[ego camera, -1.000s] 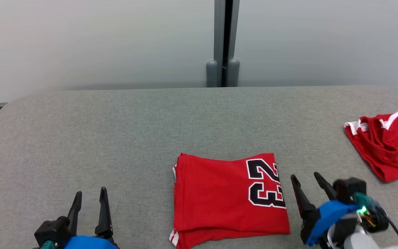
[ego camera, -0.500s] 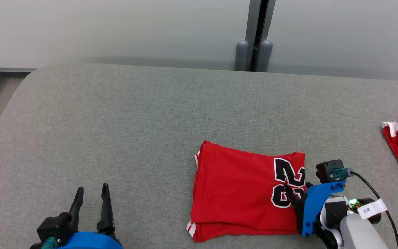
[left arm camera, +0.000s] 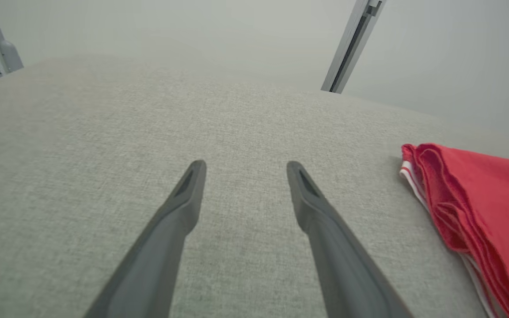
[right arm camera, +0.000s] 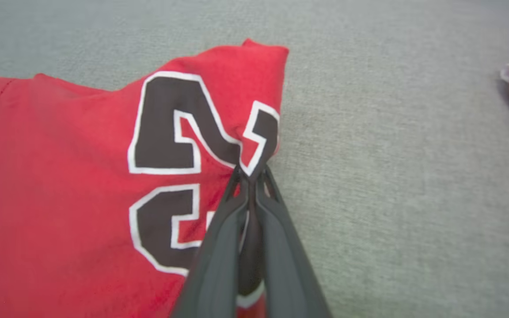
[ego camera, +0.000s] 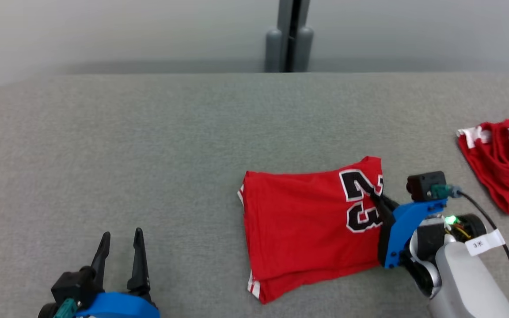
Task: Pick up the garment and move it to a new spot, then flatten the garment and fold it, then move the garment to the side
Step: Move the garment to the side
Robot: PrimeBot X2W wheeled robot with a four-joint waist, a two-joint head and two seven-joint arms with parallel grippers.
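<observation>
Folded red jersey [ego camera: 298, 229] lies on the grey surface [ego camera: 148, 145], about 5 o'clock in your head view. Your right jaws are clenched on its 3 o'clock edge by the number, pinching all layers so the stack slides aside as one, I judge. Left jaws at 7 o'clock are spread and empty, well apart. Second red garment [ego camera: 502, 163] at 3 o'clock, untouched

Your three cameras over the grey table [ego camera: 148, 132]
Your head camera looked down from above; your left wrist camera skimmed low across the table, your right sat close on the red garment [ego camera: 307, 221], which all three shared.
</observation>
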